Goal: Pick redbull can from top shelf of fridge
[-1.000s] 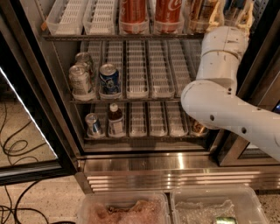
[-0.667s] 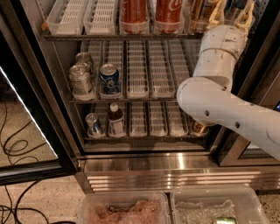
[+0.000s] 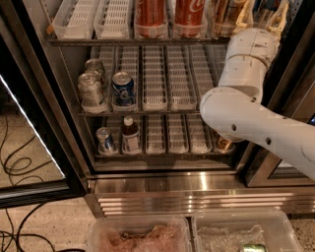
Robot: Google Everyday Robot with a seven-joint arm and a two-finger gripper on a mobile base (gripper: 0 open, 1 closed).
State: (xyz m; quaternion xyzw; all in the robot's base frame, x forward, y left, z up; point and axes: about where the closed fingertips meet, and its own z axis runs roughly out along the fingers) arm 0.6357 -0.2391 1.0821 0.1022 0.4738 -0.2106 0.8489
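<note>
- Task status: I am judging the pick as not yet done. The gripper (image 3: 262,15) is hovering at the right end of the top shelf (image 3: 147,41) of the fridge (image 3: 197,184), hard against the picture's upper edge.
- Gripper state: I cannot tell whether it is released or grasping anything.
- Redbull can (image 3: 266,8): I am reading the bluish patch right at the gripper as the can, though it is mostly cropped. It is sitting on the top shelf, far right.
- Left to do, as I am judging it: securing the can, lifting it and drawing it out of the fridge.
- Top shelf lanes: the two left lanes are standing bare, and two Coca-Cola cans (image 3: 150,15) are sitting side by side in the middle lanes.
- Middle rack (image 3: 162,112): two silver cans (image 3: 91,91) are sitting one behind the other at the left, with a dark-blue can (image 3: 123,88) just beside them.
- Lower rack (image 3: 167,153): a small can (image 3: 105,140) and a bottle (image 3: 130,135) are standing side by side at the left.
- Left tub (image 3: 98,231): it is holding a pinkish-brown mass.
- Right tub (image 3: 290,231): it is holding crumpled clear material.
</note>
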